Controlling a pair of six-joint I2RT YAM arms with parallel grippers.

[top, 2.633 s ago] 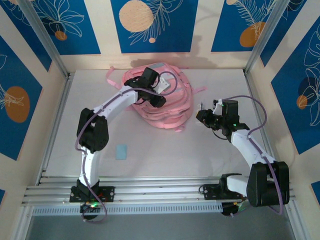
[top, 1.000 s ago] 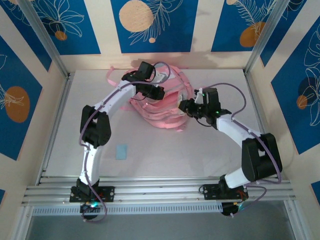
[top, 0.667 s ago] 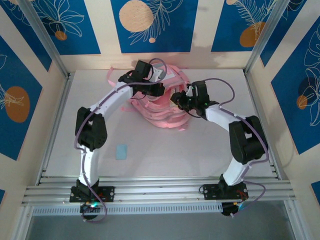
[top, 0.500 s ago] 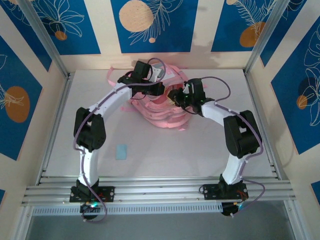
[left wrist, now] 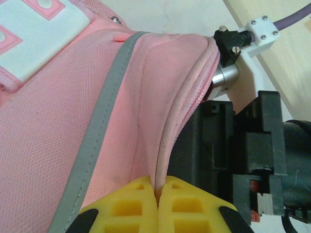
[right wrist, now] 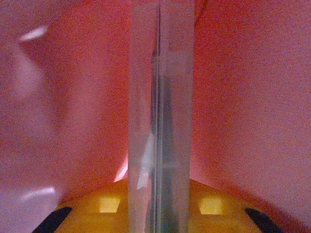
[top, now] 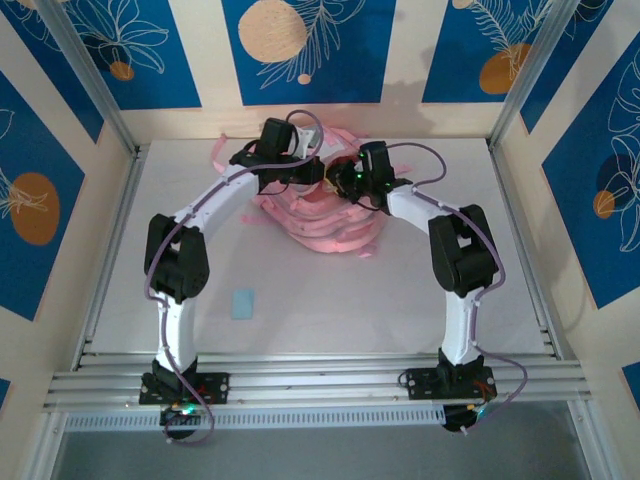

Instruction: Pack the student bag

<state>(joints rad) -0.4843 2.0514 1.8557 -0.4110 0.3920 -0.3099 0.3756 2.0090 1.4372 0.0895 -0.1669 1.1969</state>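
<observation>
The student bag (top: 335,228) lies at the back middle of the table, pink with grey trim (left wrist: 102,126) and a white patch (left wrist: 39,29). My left gripper (left wrist: 157,187) is shut on the bag's piped opening edge (left wrist: 172,136) and holds it up. In the top view the left gripper (top: 316,172) and the right gripper (top: 340,181) meet over the bag's top. My right gripper (right wrist: 160,206) is inside the bag, pink lining (right wrist: 248,97) on both sides. It is shut on a clear, flat, narrow case (right wrist: 161,97) that stands upright between its yellow fingers.
A small pale blue flat thing (top: 242,303) lies on the white table (top: 330,310) near the left arm. Pink straps (top: 222,150) trail from the bag toward the back left. The right arm's black wrist (left wrist: 243,150) sits close beside the held edge. Walls enclose the table.
The right arm swung left from beside the bag to its top, and its gripper with the clear case went into the opening. The left gripper closed on the bag's edge and shifted slightly back.
</observation>
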